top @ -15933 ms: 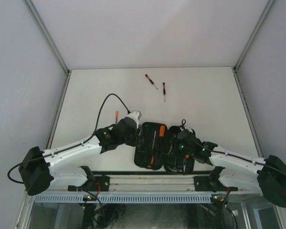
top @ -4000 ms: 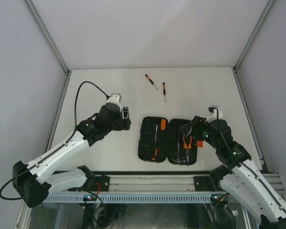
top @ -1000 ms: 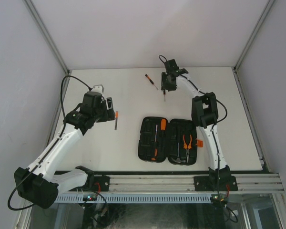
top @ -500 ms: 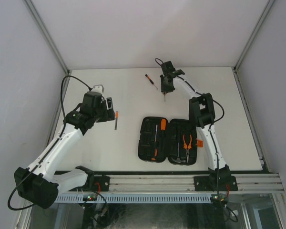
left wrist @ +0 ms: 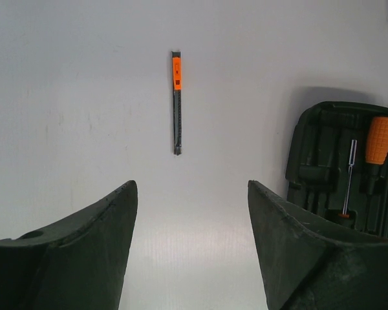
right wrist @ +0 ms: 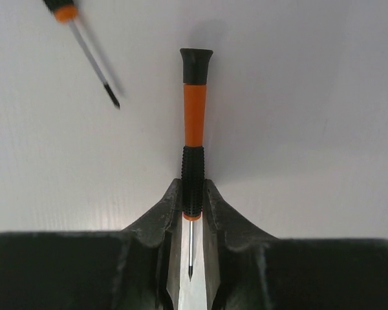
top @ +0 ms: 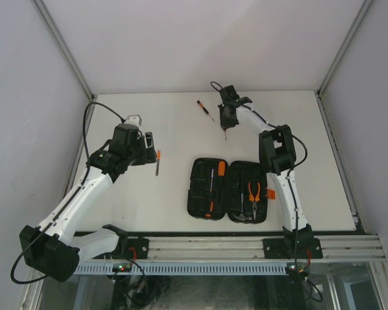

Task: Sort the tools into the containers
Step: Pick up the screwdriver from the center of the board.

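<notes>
Pick step: my right claw (right wrist: 193, 188) pinches the screwdriver (right wrist: 194, 116) near the worktop's (top: 310, 129) far edge, seemingly firm. Next: lift, carry to tool case (top: 197, 197). Left claw (left wrist: 191, 187) wide, empty.

Black case (top: 210, 194), orange latch (top: 271, 193); pliers (top: 253, 194) inside it orange-handled; screwdriver (right wrist: 194, 135) beyond case orange/black; desk (top: 149, 206) white.

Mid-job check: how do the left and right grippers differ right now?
The left gripper stands open and empty; the right gripper is shut on a screwdriver, at its ribbed black grip. The left gripper's thin orange-banded tool lies ahead of it, untouched; the right gripper's screwdriver is clamped in it. Both reach over the white table.
</notes>
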`<state>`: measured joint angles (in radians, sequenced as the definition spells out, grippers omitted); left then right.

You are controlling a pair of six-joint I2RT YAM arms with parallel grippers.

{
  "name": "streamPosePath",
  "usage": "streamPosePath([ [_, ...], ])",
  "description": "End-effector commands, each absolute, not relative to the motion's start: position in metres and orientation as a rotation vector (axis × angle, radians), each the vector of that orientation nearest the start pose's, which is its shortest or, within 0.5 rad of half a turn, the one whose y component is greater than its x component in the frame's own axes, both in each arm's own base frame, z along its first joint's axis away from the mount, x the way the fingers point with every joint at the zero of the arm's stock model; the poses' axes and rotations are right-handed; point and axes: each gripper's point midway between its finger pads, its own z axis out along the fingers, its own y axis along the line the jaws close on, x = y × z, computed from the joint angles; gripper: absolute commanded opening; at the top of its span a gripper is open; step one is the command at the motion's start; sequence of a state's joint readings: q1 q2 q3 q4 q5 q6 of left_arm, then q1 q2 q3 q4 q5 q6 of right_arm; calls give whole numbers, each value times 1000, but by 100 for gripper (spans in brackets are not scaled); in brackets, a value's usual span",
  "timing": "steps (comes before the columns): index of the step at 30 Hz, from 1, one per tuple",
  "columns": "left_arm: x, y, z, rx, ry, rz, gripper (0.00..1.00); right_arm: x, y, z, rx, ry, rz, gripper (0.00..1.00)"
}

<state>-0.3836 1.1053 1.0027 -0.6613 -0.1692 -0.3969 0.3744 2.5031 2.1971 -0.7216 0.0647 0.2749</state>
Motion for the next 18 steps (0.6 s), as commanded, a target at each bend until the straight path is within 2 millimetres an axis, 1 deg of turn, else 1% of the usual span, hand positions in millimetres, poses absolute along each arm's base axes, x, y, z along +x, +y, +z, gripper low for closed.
streamPosePath([
  [1, 288, -107, 190, -58, 2306, -245, 73, 545, 218, 126, -117, 2375, 273, 0],
  [5, 286, -118, 195, -38, 2292, -323, 75, 530, 213, 184, -90, 2265, 350, 0],
  [8, 283, -130, 194, -49, 2296, -414, 75, 509, 209, 215, -70, 2217, 403, 0],
  [9, 282, -136, 193, -49, 2291, -458, 75, 501, 208, 222, -67, 2204, 417, 0],
  [10, 280, -142, 189, -49, 2295, -500, 75, 489, 204, 221, -59, 2207, 423, 0],
  [12, 274, -151, 178, -64, 2310, -554, 75, 469, 200, 233, -41, 2174, 461, 0],
  [14, 267, -158, 165, -56, 2335, -562, 75, 445, 194, 244, -6, 2146, 499, 0],
  [16, 260, -166, 153, -43, 2359, -563, 75, 421, 190, 243, 12, 2144, 527, 0],
  [18, 248, -180, 139, -2, 2385, -580, 75, 398, 185, 239, 24, 2148, 538, 0],
])
